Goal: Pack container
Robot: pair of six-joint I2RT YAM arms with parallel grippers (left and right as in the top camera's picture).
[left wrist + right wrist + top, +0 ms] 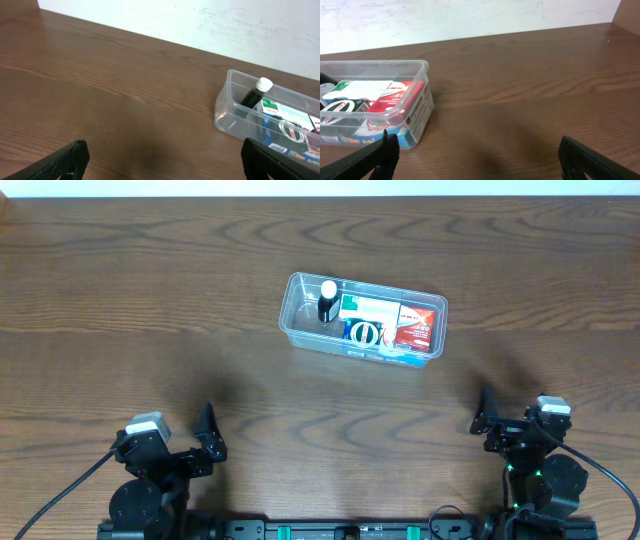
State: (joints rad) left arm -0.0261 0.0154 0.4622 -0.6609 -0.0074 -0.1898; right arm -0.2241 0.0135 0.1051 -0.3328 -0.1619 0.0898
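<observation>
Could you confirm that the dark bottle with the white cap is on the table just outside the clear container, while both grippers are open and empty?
Not quite: the dark bottle is inside the clear container, at its left end, as the overhead view shows. The rest holds: the left gripper and the right gripper are open and empty.

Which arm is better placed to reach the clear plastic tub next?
Probably the right: the clear rectangular plastic tub sits nearer the right gripper than the left gripper; both are open and empty.
</observation>
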